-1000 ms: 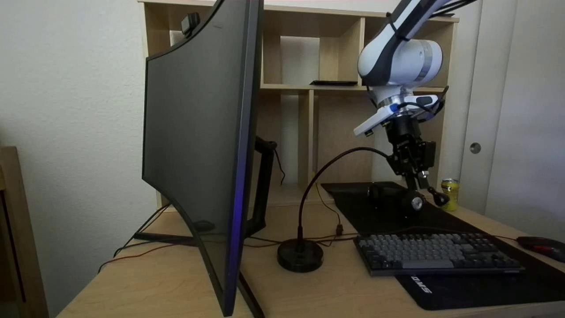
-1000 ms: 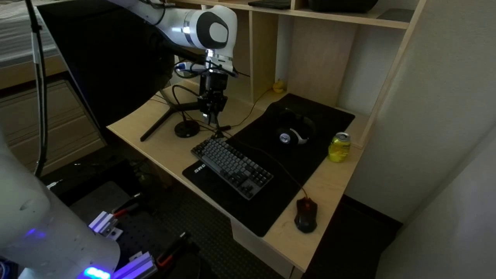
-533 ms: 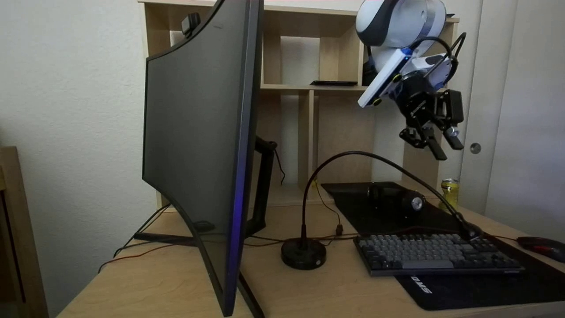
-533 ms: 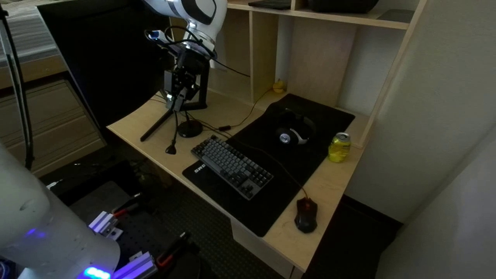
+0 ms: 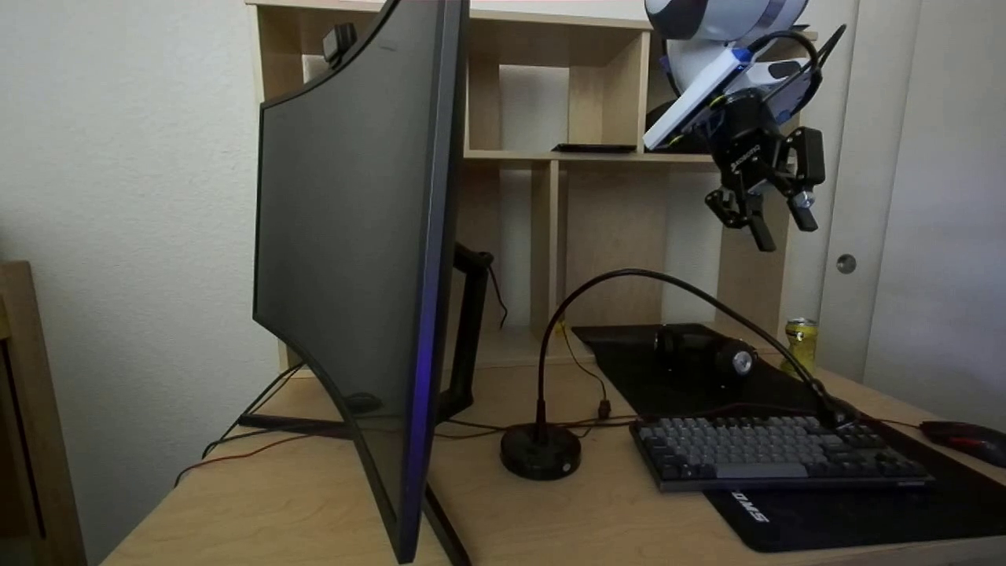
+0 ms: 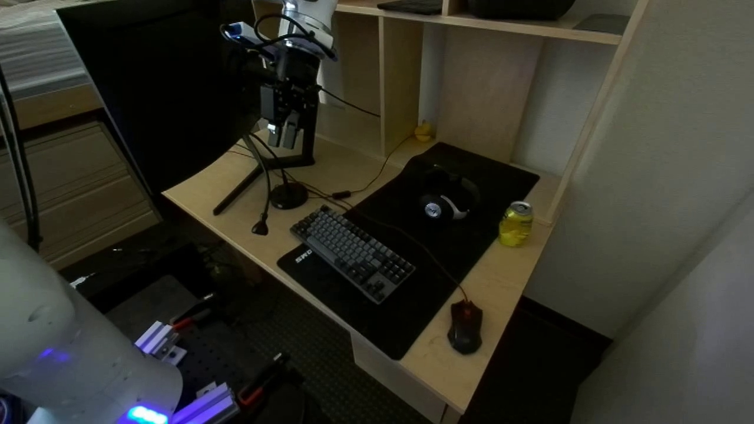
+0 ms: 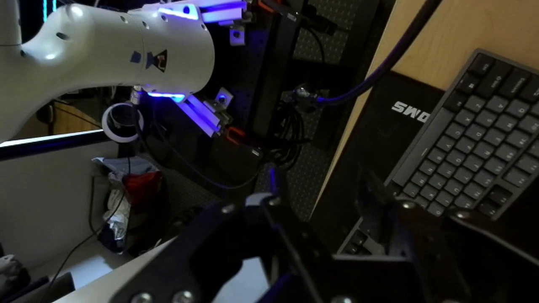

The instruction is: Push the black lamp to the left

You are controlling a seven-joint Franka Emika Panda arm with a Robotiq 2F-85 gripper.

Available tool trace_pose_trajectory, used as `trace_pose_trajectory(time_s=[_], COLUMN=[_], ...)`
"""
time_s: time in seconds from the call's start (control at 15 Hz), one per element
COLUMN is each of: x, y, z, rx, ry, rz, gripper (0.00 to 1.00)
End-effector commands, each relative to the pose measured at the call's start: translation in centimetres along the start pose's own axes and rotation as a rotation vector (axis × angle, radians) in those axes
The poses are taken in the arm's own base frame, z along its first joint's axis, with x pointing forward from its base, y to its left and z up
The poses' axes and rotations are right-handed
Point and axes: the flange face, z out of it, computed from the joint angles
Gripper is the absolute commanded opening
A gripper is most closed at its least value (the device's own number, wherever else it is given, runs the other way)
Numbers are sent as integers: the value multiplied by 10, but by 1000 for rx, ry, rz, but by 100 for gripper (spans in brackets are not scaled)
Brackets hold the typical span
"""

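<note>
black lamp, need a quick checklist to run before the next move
1. Black lamp upright: ok, its base sits flat on the desk.
2. Gripper off the lamp: ok, a gap shows in an exterior view.
3. Fingers together for pushing: not ok, they stand apart; closing them may push more steadily.
4. Lamp head off the keyboard: ok, they are apart in an exterior view.
5. Enough room leftward: cannot tell; a monitor stand leg lies left of the base in both exterior views.
</note>
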Motion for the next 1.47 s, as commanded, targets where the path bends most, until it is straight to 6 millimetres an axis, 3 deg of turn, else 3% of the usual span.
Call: trace_pose_trajectory(time_s=[0.0, 0.07, 0.13, 0.33, 0.4, 0.53, 0.6, 0.73, 0.87, 1.33, 1.4], x=[0, 0, -8, -41, -55, -74, -59, -75, -77, -31, -28], y=[2, 2, 3, 2, 1, -5, -15, -15, -13, -66, -67], z=[-2, -3, 3, 20, 27, 40, 25, 36, 38, 121, 125], rx=[4, 6, 5, 44, 77, 138, 81, 104, 111, -176, -229], ry=[4, 5, -28, -133, -140, -118, -120, -103, -101, -200, -210], rz=[-3, -4, -16, 14, 50, 91, 59, 77, 81, 193, 195], gripper=[54, 80, 80, 98, 100, 100, 100, 100, 100, 100, 75])
